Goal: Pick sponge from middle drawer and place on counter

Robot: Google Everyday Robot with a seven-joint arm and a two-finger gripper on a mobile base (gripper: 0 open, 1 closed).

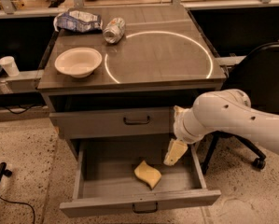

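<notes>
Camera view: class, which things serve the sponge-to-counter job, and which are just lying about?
Job: sponge, in the open middle drawer; counter; hand, over the drawer, apart from the sponge.
Lying about: white bowl, can, crumpled bag, paper cup, chair.

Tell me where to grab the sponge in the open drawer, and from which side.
Grip the sponge across its narrow width near the middle, coming straight down from above: it lies flat on the middle drawer floor, clear of the walls. The claw hangs just beside it, near the drawer's right wall.
</notes>
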